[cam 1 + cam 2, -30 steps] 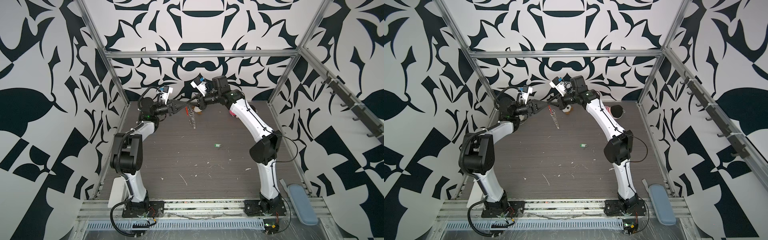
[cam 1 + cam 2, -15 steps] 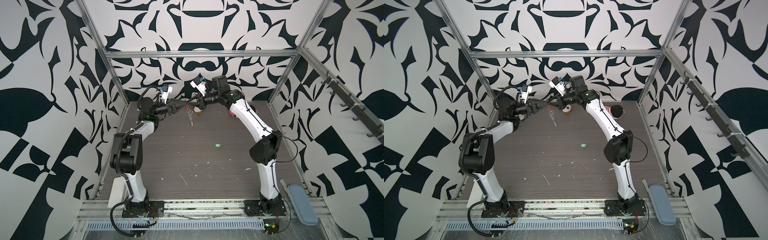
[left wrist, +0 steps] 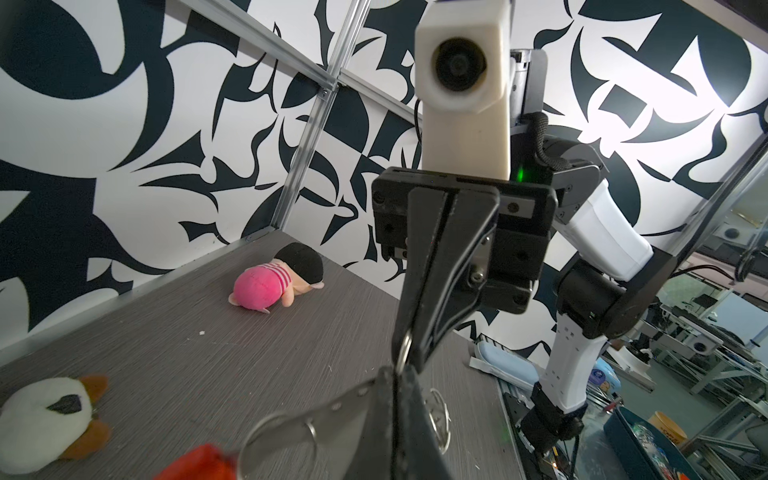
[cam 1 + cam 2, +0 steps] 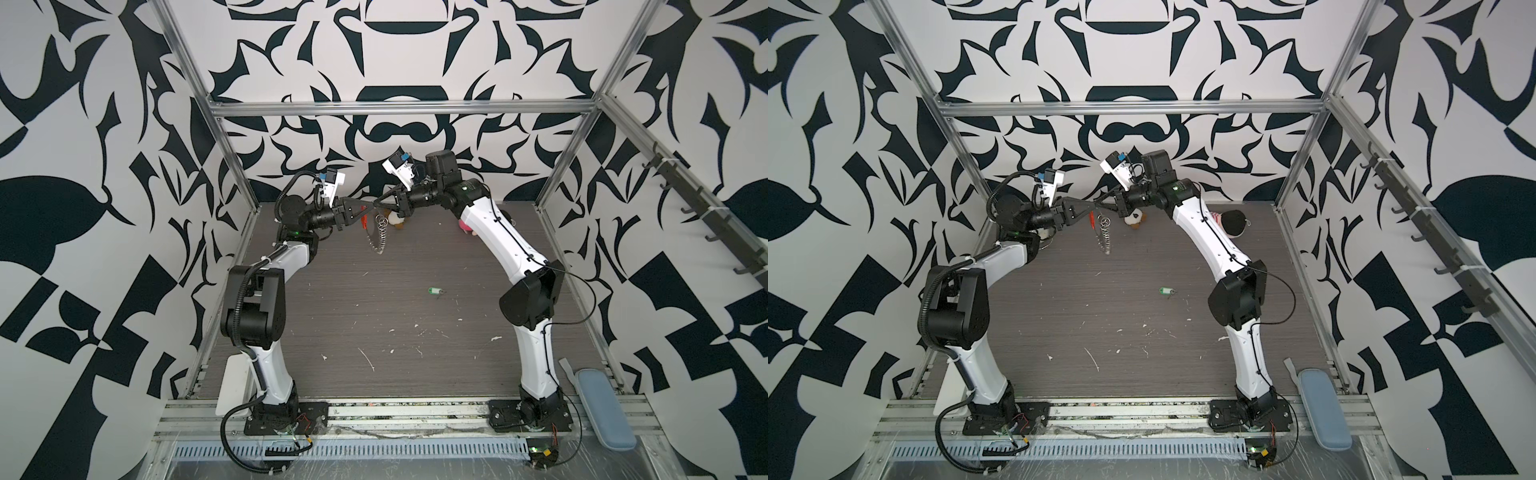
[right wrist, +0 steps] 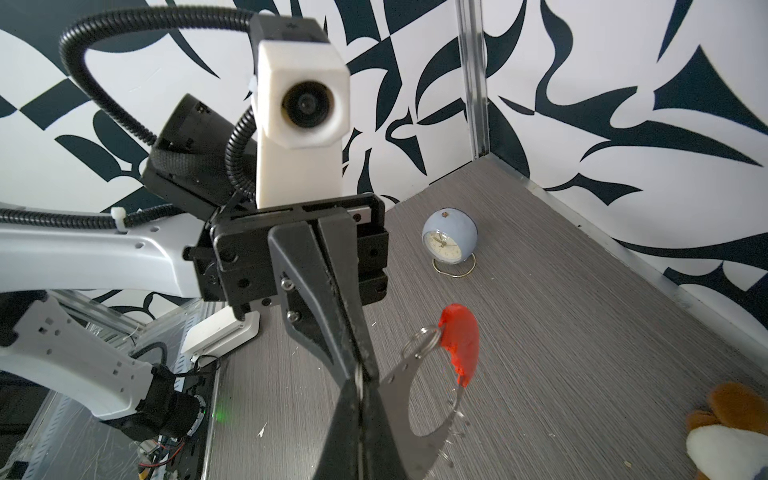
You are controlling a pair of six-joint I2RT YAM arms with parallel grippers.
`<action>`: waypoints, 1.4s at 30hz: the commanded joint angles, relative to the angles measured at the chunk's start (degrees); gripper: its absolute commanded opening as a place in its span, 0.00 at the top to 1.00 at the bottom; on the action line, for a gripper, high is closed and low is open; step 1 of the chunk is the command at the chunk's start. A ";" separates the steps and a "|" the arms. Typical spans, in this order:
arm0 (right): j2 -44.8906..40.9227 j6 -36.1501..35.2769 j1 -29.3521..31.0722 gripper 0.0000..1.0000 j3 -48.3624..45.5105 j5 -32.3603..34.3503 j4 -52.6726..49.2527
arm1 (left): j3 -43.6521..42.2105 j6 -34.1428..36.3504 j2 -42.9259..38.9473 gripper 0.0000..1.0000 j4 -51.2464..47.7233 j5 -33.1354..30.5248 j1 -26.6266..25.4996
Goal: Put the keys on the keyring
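The keyring (image 4: 380, 237) (image 4: 1105, 237) is hanging in mid-air at the upper middle of both top views. Its silver chain of small rings is dangling straight down, and its curved orange-red strip (image 4: 364, 222) is hanging just left of the chain. The keys (image 4: 434, 291), a small green oblong tag, are lying flat on the tabletop (image 4: 374, 316) right of centre, well apart from the keyring.

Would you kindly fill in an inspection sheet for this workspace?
Surface: grey table, white scraps scattered.
Job's things: green key tag lies on table; keyring held aloft, dangling.
Clutter: white-brown plush toy, pink doll, blue globe clock.
Grippers: left gripper and right gripper both shut on keyring, tips meeting.
Cables: black conduit on left arm; thin cable loops off right arm.
Surroundings: patterned walls, aluminium frame, hook rail.
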 commanded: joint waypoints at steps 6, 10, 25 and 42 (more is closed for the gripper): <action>-8.36 10.16 0.67 0.71 -10.64 8.83 13.89 | -5.60 -2.46 -0.86 1.00 13.66 -15.94 -1.52; -13.48 14.34 0.12 0.64 -19.61 13.20 21.84 | -7.95 0.10 -1.71 1.00 14.62 -21.84 -2.88; -13.43 24.83 -2.19 0.65 -28.95 16.93 35.38 | -9.10 3.85 -1.05 1.00 17.19 -33.34 -7.29; -11.55 25.31 1.56 0.68 -26.59 16.14 35.11 | -10.77 7.52 -0.79 1.00 17.25 -37.92 -10.03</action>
